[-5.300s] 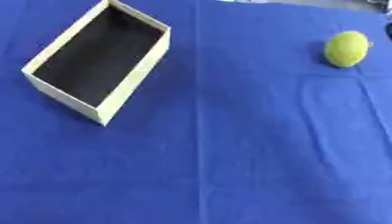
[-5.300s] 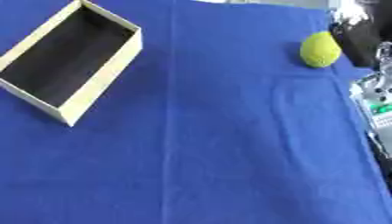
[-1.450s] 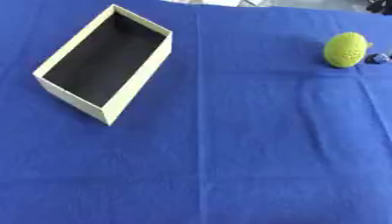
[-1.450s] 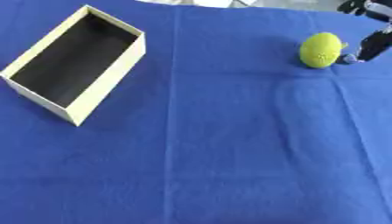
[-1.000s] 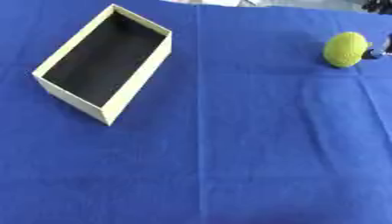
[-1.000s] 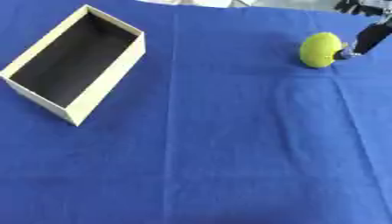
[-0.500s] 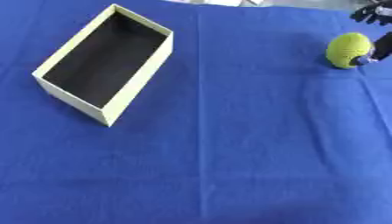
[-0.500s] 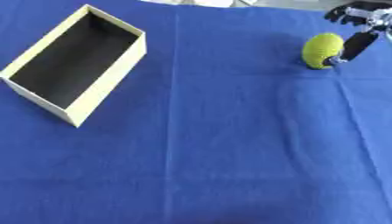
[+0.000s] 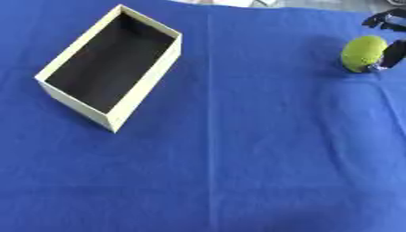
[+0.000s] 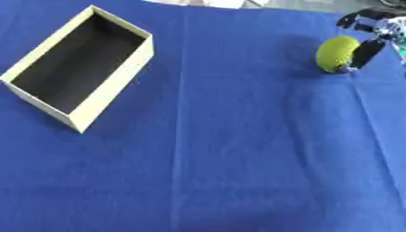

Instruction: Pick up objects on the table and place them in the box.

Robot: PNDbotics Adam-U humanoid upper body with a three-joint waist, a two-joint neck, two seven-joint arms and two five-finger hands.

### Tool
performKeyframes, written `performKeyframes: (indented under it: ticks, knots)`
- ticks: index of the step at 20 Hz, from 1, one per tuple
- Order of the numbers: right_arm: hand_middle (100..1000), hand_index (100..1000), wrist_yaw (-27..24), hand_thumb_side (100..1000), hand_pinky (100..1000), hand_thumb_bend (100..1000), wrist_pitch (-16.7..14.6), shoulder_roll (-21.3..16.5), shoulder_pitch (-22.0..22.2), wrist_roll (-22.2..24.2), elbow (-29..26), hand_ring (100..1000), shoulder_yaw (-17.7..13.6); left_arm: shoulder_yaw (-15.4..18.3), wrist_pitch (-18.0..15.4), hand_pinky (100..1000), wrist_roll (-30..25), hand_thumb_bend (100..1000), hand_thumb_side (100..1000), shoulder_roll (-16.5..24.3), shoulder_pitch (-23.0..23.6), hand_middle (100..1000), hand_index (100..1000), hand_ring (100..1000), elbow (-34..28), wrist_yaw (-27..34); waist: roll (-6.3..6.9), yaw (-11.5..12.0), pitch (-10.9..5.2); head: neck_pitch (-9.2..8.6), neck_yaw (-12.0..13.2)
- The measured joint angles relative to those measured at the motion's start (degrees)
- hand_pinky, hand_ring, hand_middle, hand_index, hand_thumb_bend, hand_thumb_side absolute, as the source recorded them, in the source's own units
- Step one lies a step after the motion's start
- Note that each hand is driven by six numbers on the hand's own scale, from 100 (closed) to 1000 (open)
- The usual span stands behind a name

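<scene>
**Near the far right edge: fruit not yet lifted, box empty**

At the far right of the table, a yellow-green fruit, lemon-like in shape (image 10: 336, 54), sits on the blue cloth (image 10: 238, 149). The right hand (image 10: 366, 40) reaches in from the upper right corner; one dark finger (image 10: 364, 53) stands just beside the fruit's right side, apparently touching it, while other fingers arch above and behind it. The hand looks spread around the fruit and not closed on it, and the fruit rests on the cloth, so I judge the grasp is only being set up.

Well apart, at the upper left, the open cream-walled box (image 9: 151, 84) lies at a slant, its dark inside holding nothing. So nothing is placed yet: grasp, lift, carry across and release all remain. No other object shows on the table.

The cloth covers the whole surface, with faint fold lines crossing it. Only a pale sliver of the room shows along the top edge. The left hand is out of sight.
</scene>
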Motion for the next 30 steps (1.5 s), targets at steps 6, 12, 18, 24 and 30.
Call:
performKeyframes:
  ticks: [6,12,18,24,30]
  knots:
    - [892,957,1.07,132,877,555,0.56,0.61,-0.77,-0.88,2.0,919,-0.33,0.0,-0.07,721,-0.07,384,230,-0.01,-0.16,568,585,543,0.0,0.0,-0.36,0.99,0.41,-0.49,-0.35]
    - [874,949,1.68,125,861,516,1.32,0.92,-1.43,-1.26,3.79,909,-0.82,0.0,-0.1,721,-0.1,381,228,-0.02,-0.51,568,585,542,0.0,0.0,-0.65,1.55,0.68,-0.69,-0.71]
    - [747,864,1.48,100,790,263,2.28,1.47,-1.78,-1.13,5.3,836,-1.15,0.0,-0.11,721,-0.09,377,228,-0.03,-0.5,568,585,542,0.0,0.0,-0.71,1.54,0.89,-0.93,-0.82]
    - [595,738,-3.31,100,709,100,3.81,1.51,-1.17,-0.96,5.58,702,-1.58,0.01,-0.11,721,-0.09,374,230,-0.04,-0.4,568,585,542,0.0,-0.02,-0.7,1.11,0.85,-0.92,-0.75]
    - [563,710,-8.58,100,704,100,4.5,1.35,0.28,-1.37,4.86,694,-1.5,0.03,-0.1,720,-0.07,376,229,-0.04,-0.02,568,586,543,0.0,-0.03,-0.64,0.74,0.58,-0.52,-0.4]
